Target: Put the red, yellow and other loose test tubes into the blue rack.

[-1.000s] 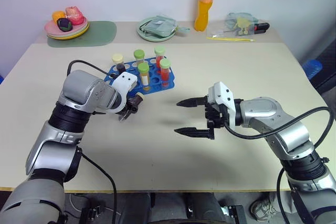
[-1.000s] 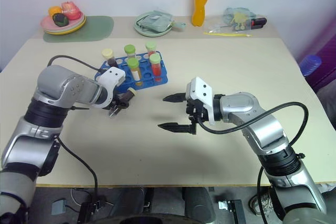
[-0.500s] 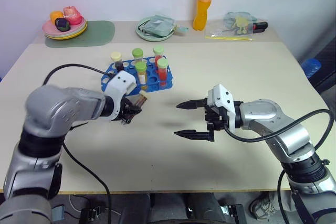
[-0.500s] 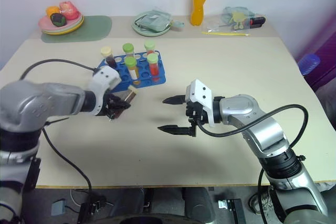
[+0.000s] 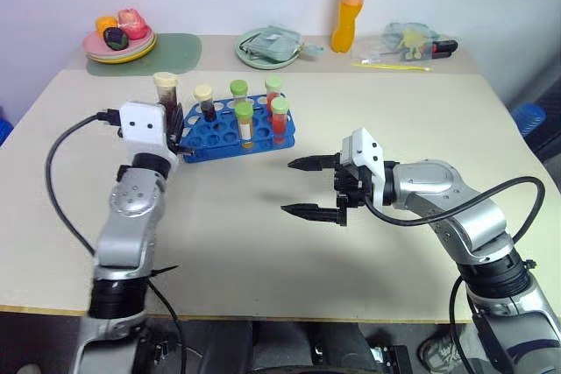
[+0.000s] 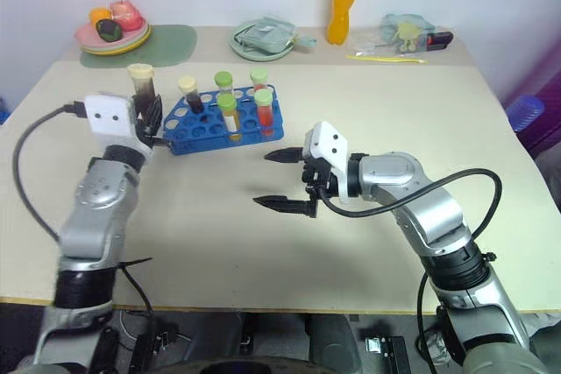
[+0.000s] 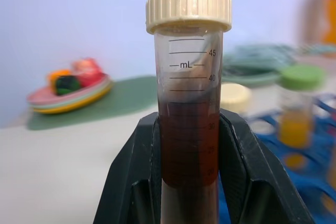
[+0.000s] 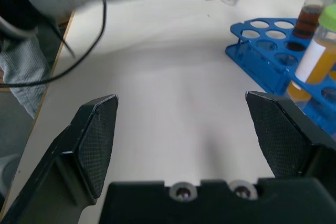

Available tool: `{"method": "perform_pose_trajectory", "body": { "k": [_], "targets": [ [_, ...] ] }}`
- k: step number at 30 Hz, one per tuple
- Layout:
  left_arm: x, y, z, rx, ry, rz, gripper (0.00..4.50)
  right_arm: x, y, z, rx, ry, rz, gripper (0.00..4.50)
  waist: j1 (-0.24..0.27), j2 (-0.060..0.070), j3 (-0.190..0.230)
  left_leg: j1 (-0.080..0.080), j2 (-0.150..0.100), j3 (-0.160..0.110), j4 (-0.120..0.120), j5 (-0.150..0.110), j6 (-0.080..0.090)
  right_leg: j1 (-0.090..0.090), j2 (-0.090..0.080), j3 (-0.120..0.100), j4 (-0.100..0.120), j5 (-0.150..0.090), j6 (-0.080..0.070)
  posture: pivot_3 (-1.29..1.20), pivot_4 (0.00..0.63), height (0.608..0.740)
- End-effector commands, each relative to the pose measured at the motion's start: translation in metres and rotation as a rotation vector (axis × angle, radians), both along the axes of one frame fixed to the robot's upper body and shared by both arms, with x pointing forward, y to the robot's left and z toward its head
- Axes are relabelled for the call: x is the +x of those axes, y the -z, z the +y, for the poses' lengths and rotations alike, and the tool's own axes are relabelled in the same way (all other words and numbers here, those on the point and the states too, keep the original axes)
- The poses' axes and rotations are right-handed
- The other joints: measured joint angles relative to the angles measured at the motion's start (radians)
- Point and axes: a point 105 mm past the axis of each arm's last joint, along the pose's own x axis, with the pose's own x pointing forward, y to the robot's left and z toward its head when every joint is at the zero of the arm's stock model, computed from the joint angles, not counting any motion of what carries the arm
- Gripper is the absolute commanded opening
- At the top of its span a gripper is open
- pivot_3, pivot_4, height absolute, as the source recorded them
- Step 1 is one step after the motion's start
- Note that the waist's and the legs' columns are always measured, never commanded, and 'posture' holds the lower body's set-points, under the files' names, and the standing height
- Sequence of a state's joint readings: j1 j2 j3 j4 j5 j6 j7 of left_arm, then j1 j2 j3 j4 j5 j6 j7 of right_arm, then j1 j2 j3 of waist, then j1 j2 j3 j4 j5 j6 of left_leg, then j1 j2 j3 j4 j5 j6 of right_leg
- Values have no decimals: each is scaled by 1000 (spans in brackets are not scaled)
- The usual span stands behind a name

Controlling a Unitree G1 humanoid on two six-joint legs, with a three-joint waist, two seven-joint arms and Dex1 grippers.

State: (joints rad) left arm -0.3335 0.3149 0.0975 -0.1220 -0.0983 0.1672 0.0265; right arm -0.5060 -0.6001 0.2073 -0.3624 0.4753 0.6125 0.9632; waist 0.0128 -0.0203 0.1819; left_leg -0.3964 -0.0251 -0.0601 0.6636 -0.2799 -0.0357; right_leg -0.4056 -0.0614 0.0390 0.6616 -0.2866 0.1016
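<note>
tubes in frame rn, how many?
6. Five stand in the blue rack: one cream-capped dark, two yellow, two red. The sixth, cream-capped dark tube, is upright in the left gripper.

The two eye views look from the robot's head, forward and down over a table [image 5: 289,251], far enough to take in its whole top up to the wall behind. Both share the same scene around the blue rack [image 5: 230,126]; the right eye's picture places the rack slightly more to the left. The left wrist view looks along its own fingers [image 7: 239,161], very near, level across the table toward the wall, with the rack at one side behind a dark tube [image 7: 189,103]. The right wrist view looks down at the tabletop, close, and catches one end of the rack [image 8: 273,51].
</note>
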Motion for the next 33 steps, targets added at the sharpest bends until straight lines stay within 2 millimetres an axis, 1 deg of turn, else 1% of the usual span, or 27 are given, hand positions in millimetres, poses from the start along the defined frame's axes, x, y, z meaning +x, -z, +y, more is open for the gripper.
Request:
{"method": "perform_pose_trajectory", "body": {
  "k": [1, 4, 9, 15, 22, 27, 33],
  "targets": [
    [8, -13, -19, 14, 27, -185, 887, 2, -13, 3, 24, -5, -43, 4310, 3, 0, 0, 0, 0, 0, 0, 0, 0, 0, 0, 0, 0, 0, 0, 0, 150, 729],
    [17, -5, -32, 11, 76, -209, 887, 2, -14, 3, 27, -1, -49, 4310, 0, 0, 0, -1, -1, 0, 1, 0, 1, 0, 0, -1, 0, 0, 1, 0, 150, 729],
    [27, 7, -44, 13, 122, -218, 887, 3, -15, 4, 31, 8, -53, 4310, -4, 0, 0, -3, 0, 0, 1, -1, 1, -3, 0, -1, 0, 1, 1, 0, 150, 729],
    [30, 13, -41, -13, 108, -232, 887, 3, -16, 3, 36, 21, -59, 4310, -2, 0, 0, -3, -1, 0, 1, -1, 1, -3, 1, -1, 1, 1, 1, 0, 150, 729],
    [27, 31, -43, -62, 129, -197, 887, 3, -17, 3, 41, 23, -60, 4310, -2, 0, 0, -3, -1, 0, 1, -1, 1, -3, 1, -1, 1, 1, 1, 0, 150, 729],
    [27, 36, -43, -64, 127, -193, 887, 4, -18, 4, 41, 22, -63, 4310, -3, 0, 0, -2, -1, 0, 1, -1, 1, -2, 3, -1, 1, 1, 1, 0, 150, 729],
    [27, 40, -36, -56, 96, -194, 887, 5, -19, 4, 41, 23, -66, 4310, -3, 0, 0, -2, -1, 0, 1, -1, 1, -2, 3, -1, 1, 1, 1, 0, 150, 729]
  ]
}}
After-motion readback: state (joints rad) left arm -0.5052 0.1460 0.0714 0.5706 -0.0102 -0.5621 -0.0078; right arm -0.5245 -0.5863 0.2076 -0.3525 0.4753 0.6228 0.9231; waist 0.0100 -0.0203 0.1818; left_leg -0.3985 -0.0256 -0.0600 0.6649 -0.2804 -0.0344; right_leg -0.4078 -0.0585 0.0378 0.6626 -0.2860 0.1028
